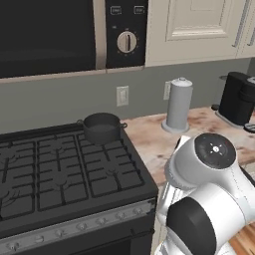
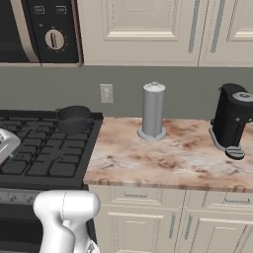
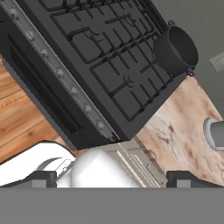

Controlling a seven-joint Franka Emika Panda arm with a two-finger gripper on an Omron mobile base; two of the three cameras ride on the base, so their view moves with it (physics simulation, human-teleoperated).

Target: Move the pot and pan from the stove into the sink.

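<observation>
A small dark grey pot [image 1: 102, 128] with two loop handles stands upright on the back right burner of the black stove [image 1: 60, 174]. It shows again as the pot [image 2: 73, 118] on the stove [image 2: 39, 148], and as the pot [image 3: 175, 50] at the top right of the hand view. My gripper [image 3: 111, 179] is open with nothing between its fingertips [image 3: 41, 178]. It hovers in front of the stove's [image 3: 109, 57] front right corner, well short of the pot. The pan and the sink are out of view.
A grey paper towel holder [image 2: 153, 111] and a black coffee machine [image 2: 232, 121] stand on the marbled counter [image 2: 163, 158] right of the stove. A microwave [image 1: 50, 35] hangs above the stove. My arm's elbow [image 1: 214, 149] is short of the counter's front edge.
</observation>
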